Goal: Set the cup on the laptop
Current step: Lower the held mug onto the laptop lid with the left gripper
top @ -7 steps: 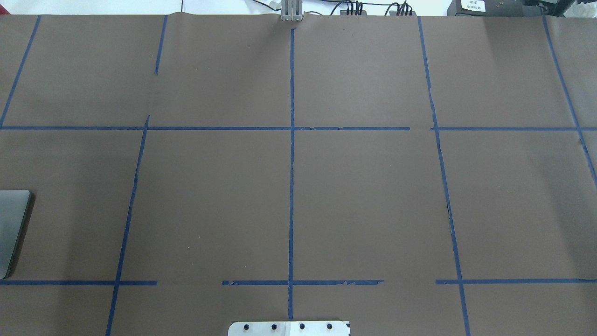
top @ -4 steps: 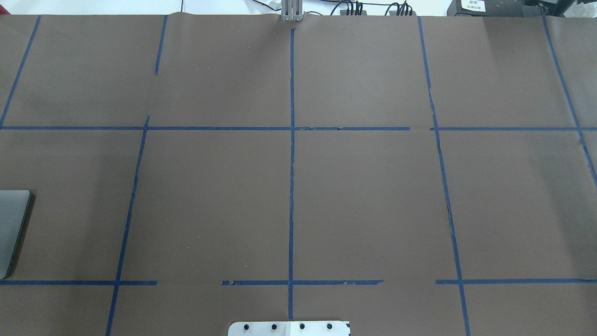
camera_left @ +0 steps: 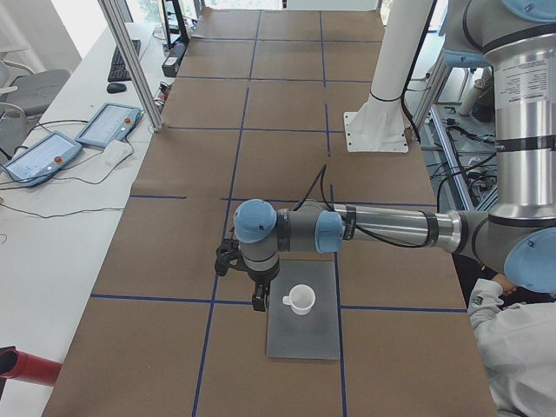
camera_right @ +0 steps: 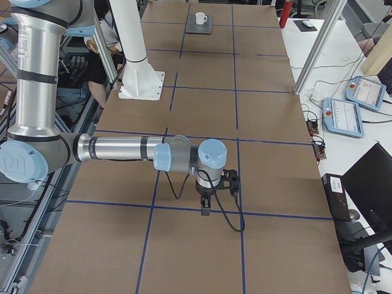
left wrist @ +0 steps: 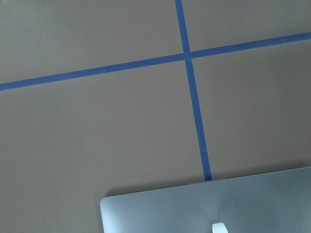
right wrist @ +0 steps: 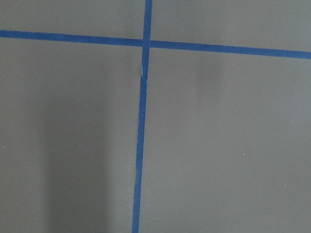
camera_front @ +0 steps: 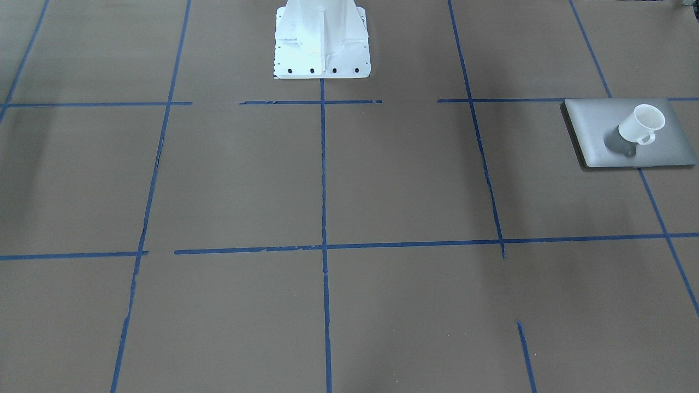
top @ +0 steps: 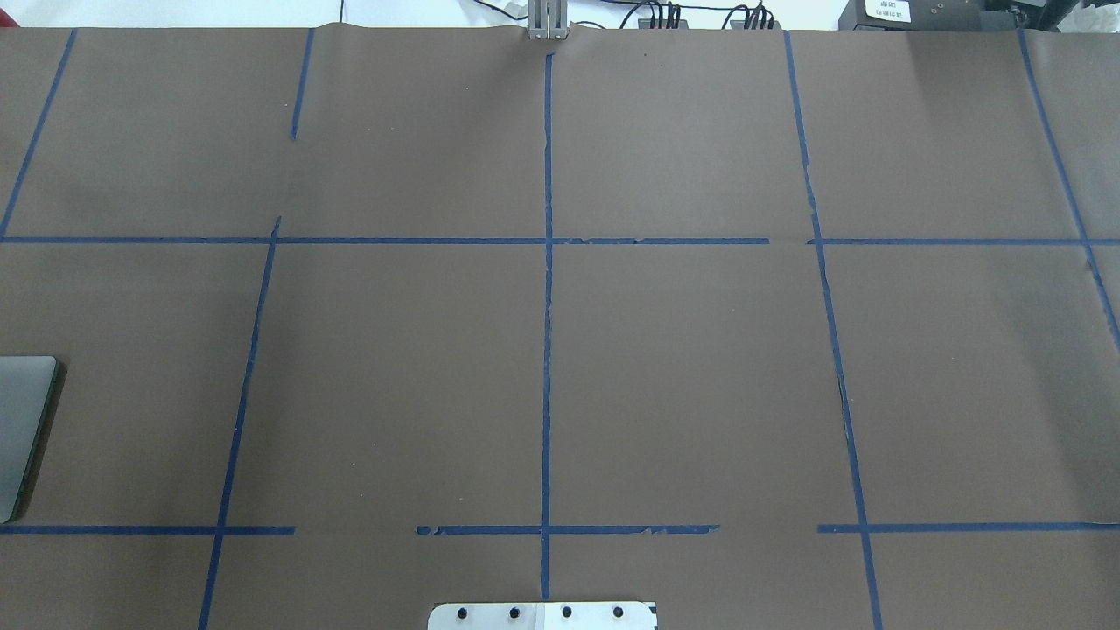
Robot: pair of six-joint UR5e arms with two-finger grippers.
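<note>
Side view from the robot's left: the left pincer (camera_left: 258, 301) hangs just left of the cup (camera_left: 301, 300), apart from it as far as I can see, and I can't tell if it's released or clenched. The cup's upright on the laptop (camera_left: 304, 340) at lower mid-frame, so the job looks basically done, maybe just backing the arm off. The right pincer (camera_right: 205, 209) is well away over the counter (camera_right: 275, 245), and I can't tell its state either.

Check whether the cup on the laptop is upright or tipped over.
Upright. The cup stands on its base on the closed laptop, its open rim facing up and its handle sticking out sideways.
</note>
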